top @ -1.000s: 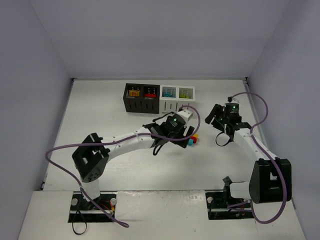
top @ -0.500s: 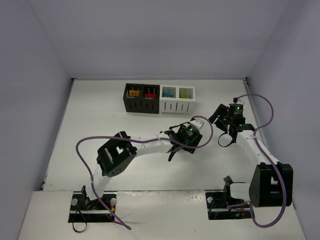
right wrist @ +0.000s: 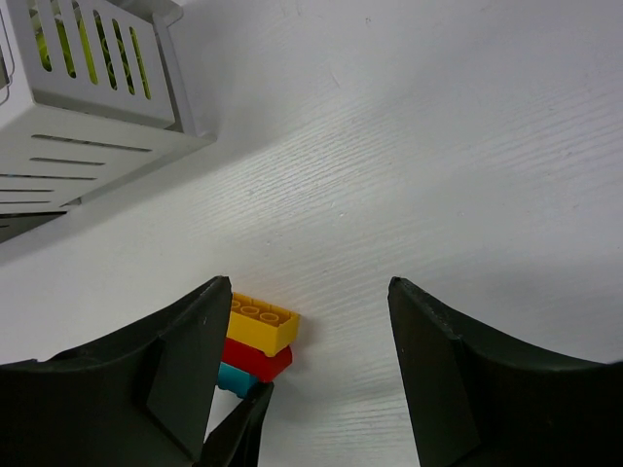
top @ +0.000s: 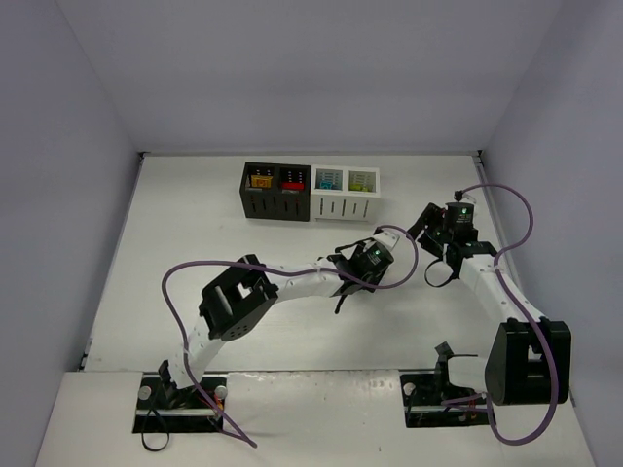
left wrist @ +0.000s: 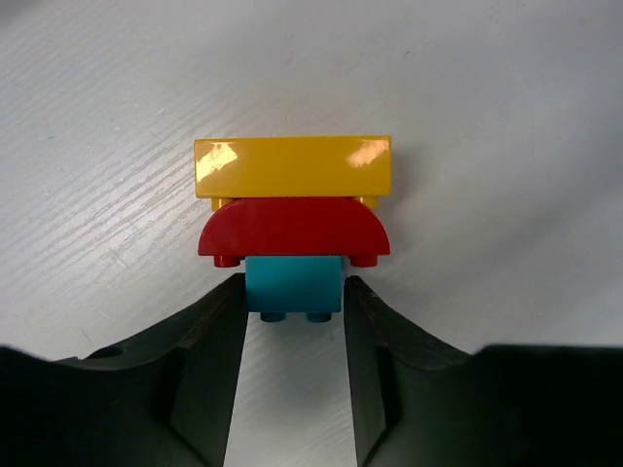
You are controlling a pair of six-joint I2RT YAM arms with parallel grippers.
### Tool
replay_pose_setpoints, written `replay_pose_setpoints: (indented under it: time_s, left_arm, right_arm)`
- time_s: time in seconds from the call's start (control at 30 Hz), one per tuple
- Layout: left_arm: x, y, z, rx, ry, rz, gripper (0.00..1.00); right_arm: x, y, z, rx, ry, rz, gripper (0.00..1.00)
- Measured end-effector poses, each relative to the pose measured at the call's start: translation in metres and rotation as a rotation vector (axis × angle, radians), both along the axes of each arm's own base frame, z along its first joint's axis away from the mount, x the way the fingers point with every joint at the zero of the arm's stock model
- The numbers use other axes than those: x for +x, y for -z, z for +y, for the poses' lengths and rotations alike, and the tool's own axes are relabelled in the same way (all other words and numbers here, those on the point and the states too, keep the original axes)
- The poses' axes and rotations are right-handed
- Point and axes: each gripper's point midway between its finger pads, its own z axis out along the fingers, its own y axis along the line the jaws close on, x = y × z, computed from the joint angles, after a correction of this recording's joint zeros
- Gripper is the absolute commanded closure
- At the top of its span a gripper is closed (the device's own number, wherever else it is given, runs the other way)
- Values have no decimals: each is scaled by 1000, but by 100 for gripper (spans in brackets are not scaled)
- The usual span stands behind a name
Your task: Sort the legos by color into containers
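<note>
A clump of three legos lies on the table: a yellow brick, a red curved brick and a teal brick. My left gripper is closing on the teal brick, one finger against each side. In the top view the left gripper covers the clump. My right gripper stands just right of it, open and holding nothing. In the right wrist view the clump's yellow brick sits beside the left finger of the right gripper. The containers stand at the back.
The two black bins hold orange-yellow and red pieces; the two white bins hold teal and green ones. A white bin's slotted wall fills the right wrist view's upper left. Purple cables loop from both arms.
My left arm has reached right over the clump, and its jaws are closing in from wide onto the teal brick. The right gripper has drawn back a little to the right.
</note>
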Motion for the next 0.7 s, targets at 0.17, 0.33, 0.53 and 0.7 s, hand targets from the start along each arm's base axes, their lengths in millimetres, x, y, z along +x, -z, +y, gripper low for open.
replay_pose_setpoints:
  time_s: [0.17,0.33,0.53,0.7]
  left_arm:
    - [4,1,-2,1,6,-24,84]
    - [7,3,-2,-16,23,-60,99]
    - [-4,2,39,-22,99,-99,100]
    - [-5,-18,91,-79,192,-141,100]
  right_arm:
    - [0,0,1,-3,-12,0,40]
    - [-2,0,8,8,-62,-2,46]
    - [-8,2,30,72,-197,9,47]
    - [-18,4,63,184,-366,29,39]
